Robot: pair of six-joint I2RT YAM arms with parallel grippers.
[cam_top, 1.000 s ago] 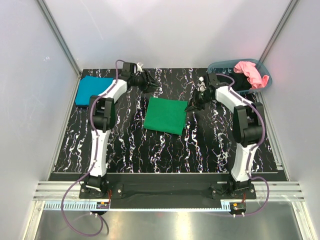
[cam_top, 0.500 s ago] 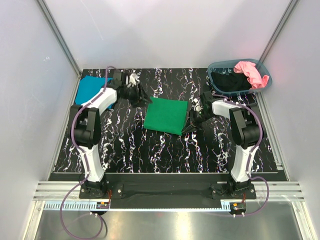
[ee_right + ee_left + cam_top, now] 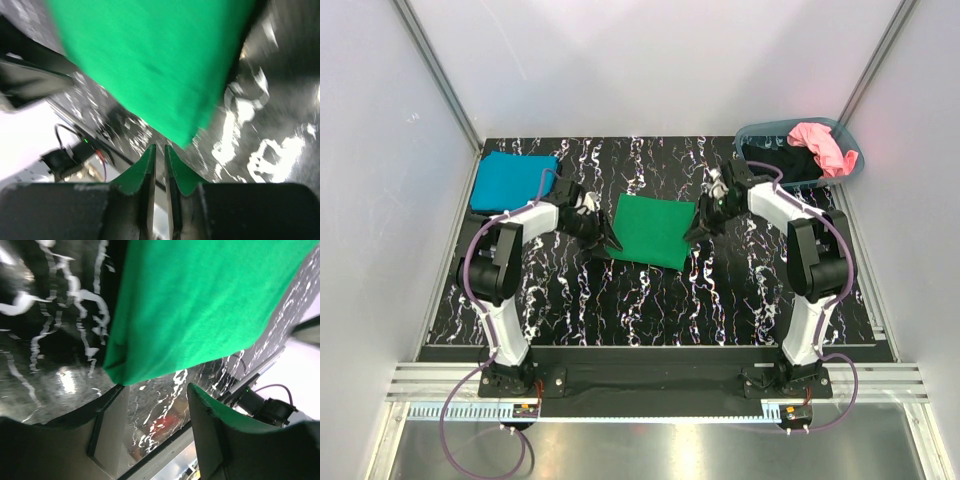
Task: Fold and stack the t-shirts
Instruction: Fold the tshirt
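Observation:
A folded bright green t-shirt (image 3: 653, 230) lies flat mid-table. My left gripper (image 3: 605, 238) sits low at its left near corner, open; in the left wrist view that green corner (image 3: 200, 305) hangs just beyond the gap between the fingers (image 3: 155, 412), which hold nothing. My right gripper (image 3: 698, 228) is at the shirt's right edge. Its jaws (image 3: 159, 150) are all but shut, a thin slit between them, with the green cloth (image 3: 150, 65) just ahead and not gripped. A folded teal t-shirt (image 3: 513, 181) lies at the back left. Pink (image 3: 820, 146) and black (image 3: 778, 166) shirts fill the basket.
The grey-blue oval basket (image 3: 748, 133) stands at the back right corner, close behind the right arm. White walls close in the black marbled table (image 3: 650, 300) on three sides. Both arm bases are bolted at the near edge.
The left arm has swung from the back of the table down to the green shirt's left corner. The right gripper has shifted along the shirt's right edge, first nearer, then back.

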